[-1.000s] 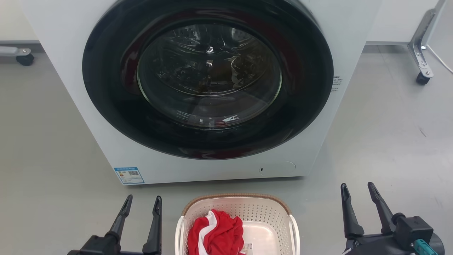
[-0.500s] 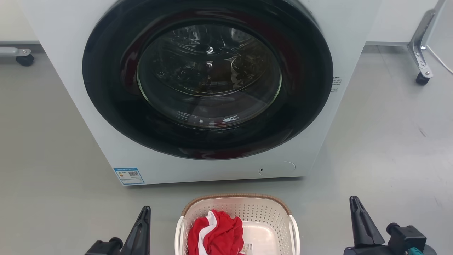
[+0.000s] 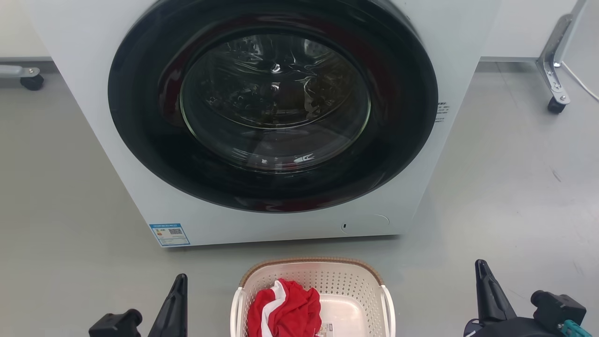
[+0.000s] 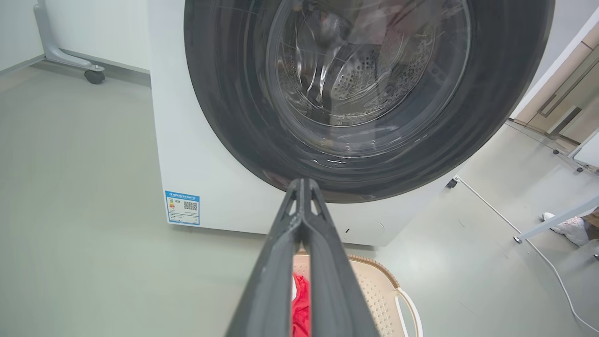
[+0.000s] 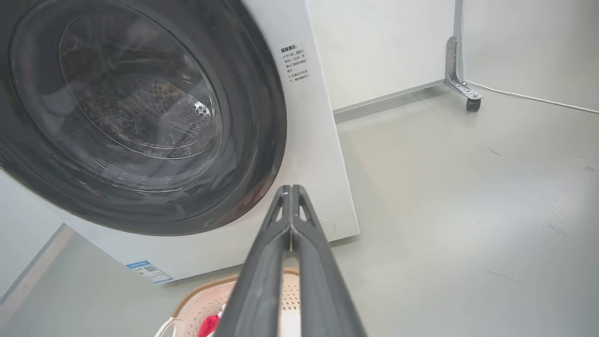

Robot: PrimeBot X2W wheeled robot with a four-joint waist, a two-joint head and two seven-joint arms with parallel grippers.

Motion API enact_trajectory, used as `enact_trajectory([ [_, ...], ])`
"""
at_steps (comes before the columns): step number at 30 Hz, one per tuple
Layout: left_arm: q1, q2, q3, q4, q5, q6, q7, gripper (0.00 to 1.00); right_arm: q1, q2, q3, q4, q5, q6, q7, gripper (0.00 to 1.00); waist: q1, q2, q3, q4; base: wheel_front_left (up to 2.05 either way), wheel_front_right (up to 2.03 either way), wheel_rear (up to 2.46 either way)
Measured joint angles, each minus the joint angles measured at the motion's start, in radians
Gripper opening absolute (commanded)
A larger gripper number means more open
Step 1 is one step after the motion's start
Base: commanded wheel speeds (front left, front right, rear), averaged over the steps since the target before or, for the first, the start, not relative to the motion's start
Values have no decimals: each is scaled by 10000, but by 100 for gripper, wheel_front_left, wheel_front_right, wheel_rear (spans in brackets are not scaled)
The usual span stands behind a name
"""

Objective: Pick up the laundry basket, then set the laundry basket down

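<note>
The laundry basket (image 3: 348, 282) stands on the grey floor just in front of the washing machine, cream-white with perforated walls and a brown rim. A red and white garment (image 3: 281, 312) lies crumpled in its left half. My left gripper (image 3: 180, 278) is to the left of the basket, shut with nothing in it, apart from the handle. My right gripper (image 3: 481, 264) is farther off to the right, also shut and empty. In the left wrist view the shut left gripper (image 4: 302, 182) hangs to the left of the basket (image 4: 374, 290). The right wrist view shows the shut right gripper (image 5: 290, 188) to the right of the basket.
A big white washing machine (image 3: 468, 42) with a dark round door, closed, rises right behind the basket. Wheeled metal frame feet stand at the far left (image 3: 28, 77) and far right (image 3: 554, 89). A white cable (image 3: 580, 77) runs along the right floor. Open floor lies on both sides.
Both grippers have gone from open to shut and drawn back toward the view's bottom edge, each a little outward from the basket. The basket has stayed put.
</note>
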Motion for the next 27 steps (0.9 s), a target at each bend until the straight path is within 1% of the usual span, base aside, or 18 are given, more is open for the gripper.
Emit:
enact_trajectory([
  [8,-78,-117,328,182,-932,-226,270,0,-95,121,-337,109,993,199,301,0,0,0,-32,-20,0,0,0],
  [23,-304,-326,932,550,-2617,-502,744,0,-200,309,-959,297,2824,537,869,0,0,0,-92,-55,0,0,0],
  [27,-403,-389,1095,648,-3129,-667,853,0,-279,359,-1127,347,3292,640,1005,0,0,0,-108,-65,0,0,0],
])
